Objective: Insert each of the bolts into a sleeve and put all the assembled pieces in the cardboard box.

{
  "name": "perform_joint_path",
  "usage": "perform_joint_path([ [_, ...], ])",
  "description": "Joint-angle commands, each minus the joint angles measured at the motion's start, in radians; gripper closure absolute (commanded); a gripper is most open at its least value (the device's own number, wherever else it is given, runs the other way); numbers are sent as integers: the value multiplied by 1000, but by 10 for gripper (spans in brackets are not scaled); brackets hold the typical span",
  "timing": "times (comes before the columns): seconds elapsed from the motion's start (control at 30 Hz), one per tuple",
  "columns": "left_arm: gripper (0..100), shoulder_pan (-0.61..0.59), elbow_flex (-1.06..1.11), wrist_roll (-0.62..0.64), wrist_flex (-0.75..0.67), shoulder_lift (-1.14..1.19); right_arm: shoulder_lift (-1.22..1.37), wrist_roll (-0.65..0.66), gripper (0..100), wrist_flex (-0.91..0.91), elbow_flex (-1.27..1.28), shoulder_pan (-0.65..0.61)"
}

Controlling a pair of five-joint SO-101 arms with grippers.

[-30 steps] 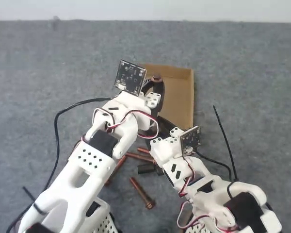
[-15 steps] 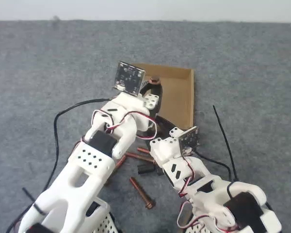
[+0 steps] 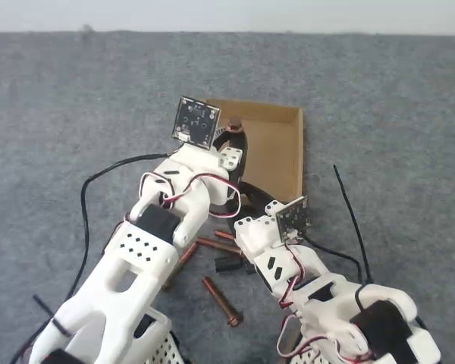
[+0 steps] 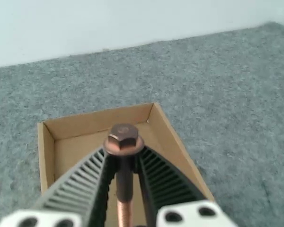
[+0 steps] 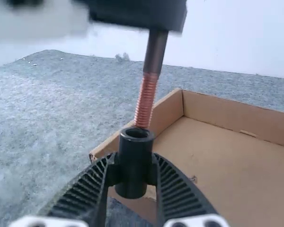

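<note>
My left gripper (image 4: 124, 156) is shut on a copper bolt (image 4: 124, 138), hex head up, over the near edge of the cardboard box (image 4: 99, 118). In the high view this gripper (image 3: 231, 145) hangs at the box's (image 3: 277, 155) left side. My right gripper (image 5: 134, 171) is shut on an upright black sleeve (image 5: 134, 156). The bolt's threaded end (image 5: 144, 106) hangs just above the sleeve's open top, slightly off to one side; the box (image 5: 227, 113) lies behind them.
Loose copper bolts (image 3: 221, 300) (image 3: 217, 244) and a black sleeve (image 3: 228, 264) lie on the grey carpet between the arms. Black cables (image 3: 353, 220) trail on both sides. The right arm (image 3: 277, 254) sits close under the left one.
The left gripper has shifted a little to the left with the bolt. The right arm has barely moved.
</note>
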Motion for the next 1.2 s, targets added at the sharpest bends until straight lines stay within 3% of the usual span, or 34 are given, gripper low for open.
perform_joint_path([
  [0.0, 988, 2, -10, -6, -31, -12, -45, 18, 993, 5, 18, -2],
  [0.57, 988, 51, 10, -5, -35, -11, -45, 18, 993, 5, 18, -2],
  [0.77, 988, 46, 61, -5, -130, -12, -47, 18, 993, 5, 18, -1],
  [0.97, 988, 46, 68, -5, -133, -14, -48, 18, 993, 5, 18, -1],
  [1.17, 988, 44, 96, -5, -137, -117, -45, 18, 993, 5, 18, -1],
])
